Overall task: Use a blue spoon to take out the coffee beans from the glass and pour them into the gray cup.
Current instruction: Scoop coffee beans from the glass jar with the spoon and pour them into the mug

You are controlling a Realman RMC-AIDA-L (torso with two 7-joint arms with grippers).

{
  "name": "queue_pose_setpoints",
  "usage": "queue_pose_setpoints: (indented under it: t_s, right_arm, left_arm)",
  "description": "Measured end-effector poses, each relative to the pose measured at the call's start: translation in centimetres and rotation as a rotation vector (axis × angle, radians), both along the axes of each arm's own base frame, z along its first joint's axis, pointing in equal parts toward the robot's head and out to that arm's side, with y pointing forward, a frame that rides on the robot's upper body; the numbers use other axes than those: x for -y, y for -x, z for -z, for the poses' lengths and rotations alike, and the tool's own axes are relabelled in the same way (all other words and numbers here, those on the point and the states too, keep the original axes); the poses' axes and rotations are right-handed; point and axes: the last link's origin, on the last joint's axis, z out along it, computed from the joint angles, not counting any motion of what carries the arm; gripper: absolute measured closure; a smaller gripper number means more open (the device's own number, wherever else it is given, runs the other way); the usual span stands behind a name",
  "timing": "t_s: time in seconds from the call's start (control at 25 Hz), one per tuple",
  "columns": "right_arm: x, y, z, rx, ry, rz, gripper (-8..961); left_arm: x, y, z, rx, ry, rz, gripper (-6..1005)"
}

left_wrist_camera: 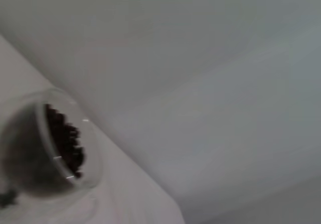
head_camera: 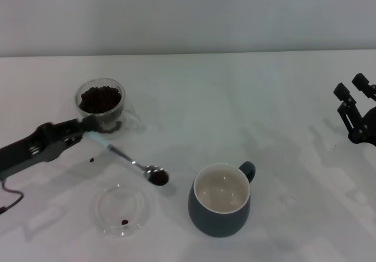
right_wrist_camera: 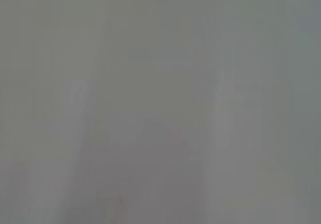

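The glass [head_camera: 101, 105] holds coffee beans [head_camera: 100, 99] at the left of the table; it also shows in the left wrist view [left_wrist_camera: 47, 148]. My left gripper [head_camera: 88, 127] is shut on the blue spoon [head_camera: 126, 160] by its pale blue handle, just in front of the glass. The spoon's silver bowl [head_camera: 157, 176] carries a few beans and hangs low, left of the gray cup [head_camera: 221, 199]. The cup stands upright with its cream inside showing no beans. My right gripper [head_camera: 354, 100] is parked at the right edge, open.
A flat clear glass saucer [head_camera: 122, 209] with one bean lies in front of the spoon, left of the cup. A stray bean [head_camera: 91, 160] lies on the table near the left arm. The right wrist view shows only grey blur.
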Motion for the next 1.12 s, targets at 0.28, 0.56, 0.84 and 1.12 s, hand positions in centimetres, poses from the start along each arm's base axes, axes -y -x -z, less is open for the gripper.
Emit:
queue_pose_setpoints:
  t_s: [0.28,0.56,0.84,1.12]
  right_arm:
    - [0.0,-0.2,0.2,0.007,0.012,0.013,587]
    - [0.0,0.0,0.5,0.009,0.023,0.008,587]
    - [0.0,0.1,0.6,0.008,0.028,0.003,587]
    - [-0.1,0.1,0.6,0.006,0.030,0.005,587]
  left_arm:
    - [-1.6,-2.4,0.7,0.009,0.019,0.065,861]
    - [-2.9,-4.6,1.9,-0.024,0.038,0.145,862]
    - [-4.3,-6.8,3.5,-0.108,0.026,0.247,862]
    - [-5.2,-9.5,5.2,-0.220,0.002,0.424,861]
